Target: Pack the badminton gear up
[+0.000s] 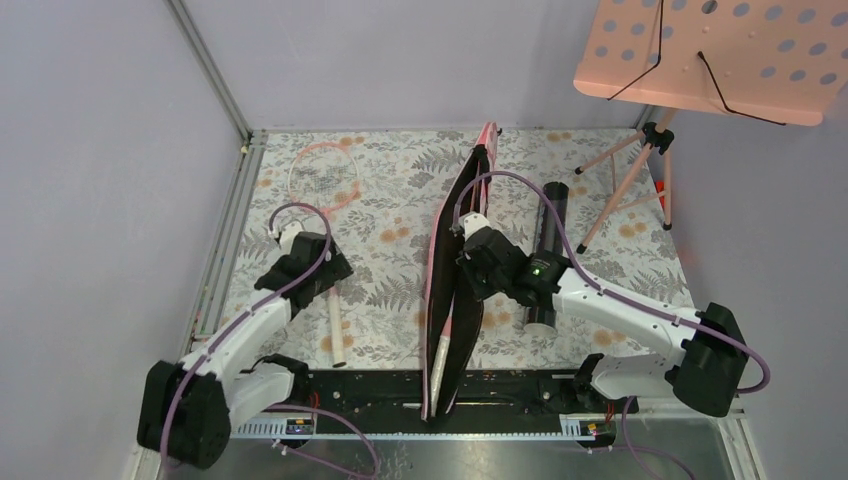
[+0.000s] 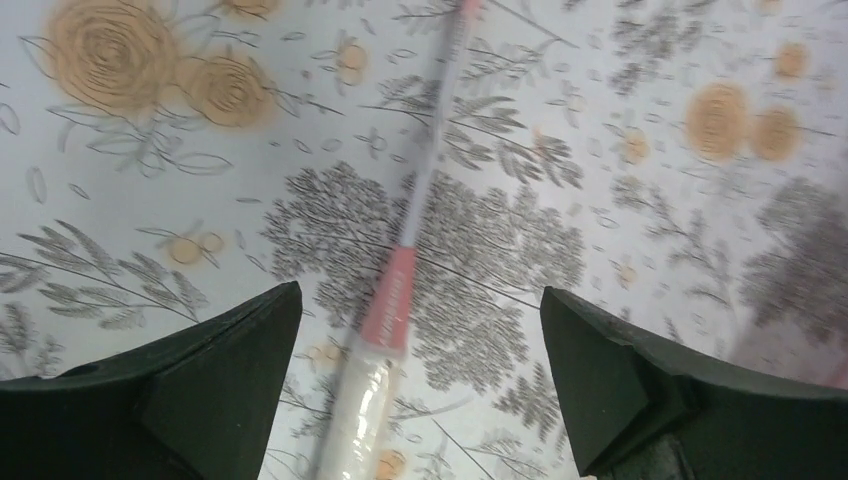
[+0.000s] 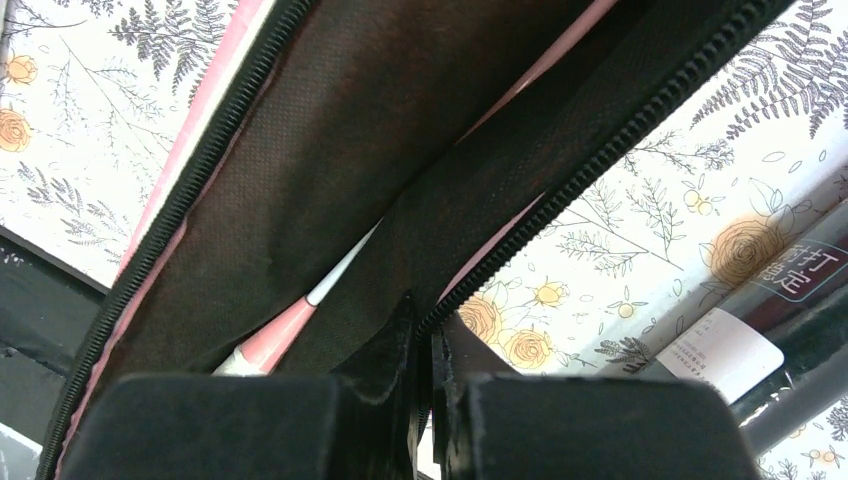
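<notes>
With the left gripper (image 2: 420,295) spread above the loose racket (image 2: 392,290) lying flat on the table (image 2: 120,200), take it by the firmer white handle (image 2: 355,410), not the thin, light, probably bendable shaft, while the right gripper (image 3: 428,335) pinches the limp cover (image 3: 330,150) flap open.

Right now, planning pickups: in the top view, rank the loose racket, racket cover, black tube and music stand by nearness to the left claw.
1. Loose racket, under the left claw.
2. Racket cover, centre.
3. Black tube, right of the cover.
4. Music stand, far right corner.
</notes>
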Robot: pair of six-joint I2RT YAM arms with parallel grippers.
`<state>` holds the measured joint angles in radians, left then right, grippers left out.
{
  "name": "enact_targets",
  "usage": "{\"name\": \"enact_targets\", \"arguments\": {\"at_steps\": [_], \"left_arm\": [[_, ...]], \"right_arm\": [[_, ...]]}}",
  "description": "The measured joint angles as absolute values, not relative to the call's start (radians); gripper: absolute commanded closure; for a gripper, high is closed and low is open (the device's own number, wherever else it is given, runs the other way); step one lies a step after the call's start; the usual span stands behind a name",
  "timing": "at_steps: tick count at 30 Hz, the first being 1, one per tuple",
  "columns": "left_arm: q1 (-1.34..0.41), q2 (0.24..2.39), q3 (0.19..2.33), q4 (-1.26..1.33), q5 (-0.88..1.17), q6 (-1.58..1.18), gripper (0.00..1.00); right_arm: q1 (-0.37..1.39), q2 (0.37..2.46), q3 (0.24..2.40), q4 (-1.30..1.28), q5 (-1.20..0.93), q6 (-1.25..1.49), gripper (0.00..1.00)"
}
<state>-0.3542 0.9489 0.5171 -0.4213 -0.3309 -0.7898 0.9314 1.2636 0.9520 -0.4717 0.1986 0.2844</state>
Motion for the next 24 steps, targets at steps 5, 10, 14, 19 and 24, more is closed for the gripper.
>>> {"name": "enact_targets", "arguments": {"at_steps": [5,10,14,19,24], "left_arm": [[-0.243,1.161,0.619,-0.405,-0.297,-0.678,0.01],[-0.204,1.336,0.734,-0.359,-0.253,-0.597,0.09],[-0.198,1.437,0.786,-0.35,-0.234,-0.559,0.14],[-0.194,1.513,0.831,-0.364,-0.233,-0.535,0.16],[-0.178,1.583,0.885,-0.366,-0.219,-0.522,0.21]], "right_arm": [[0.931,1.247,0.928,-0.453,0.192,0.265,1.0],[0.931,1.235,0.911,-0.428,0.17,0.226,1.0],[0.931,1.227,0.912,-0.433,0.167,0.173,1.0],[0.931,1.2,0.923,-0.437,0.166,0.065,1.0],[0.925,1.175,0.932,-0.418,0.166,0.017,1.0]]}}
